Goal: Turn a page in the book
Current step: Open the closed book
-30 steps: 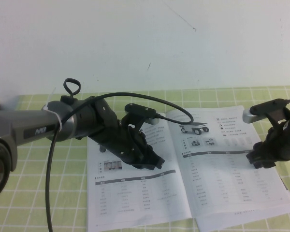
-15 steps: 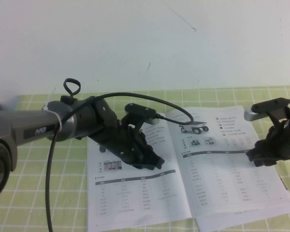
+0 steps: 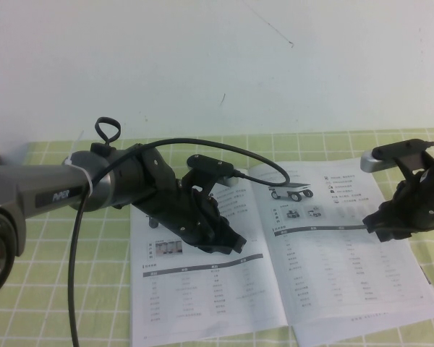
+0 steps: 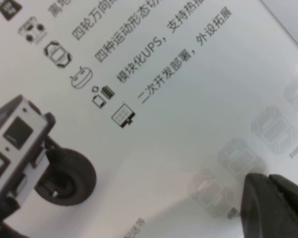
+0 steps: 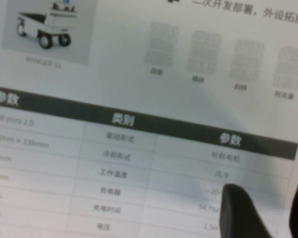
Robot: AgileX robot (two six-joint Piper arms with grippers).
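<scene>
While the checked green worktop (image 3: 50, 303) carries it, the book (image 3: 217, 296) lies open and flat. Its right-hand page (image 3: 347, 275) shows a wheeled cart picture above a grey table. Over the book's left half, near the spine, sits the left end effector (image 3: 228, 242); it is closed. At the page's outer edge, the right end effector (image 3: 376, 230) has fingertips (image 5: 241, 208) slightly apart, holding nothing visible.

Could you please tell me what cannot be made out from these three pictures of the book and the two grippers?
- Left gripper: high view, the arm's own body hides its fingertips and any contact with the book.
- Right gripper: right wrist view cuts its fingers at the edge; a grip on the page cannot be told.
- Book: table text is too small in the high view.
</scene>
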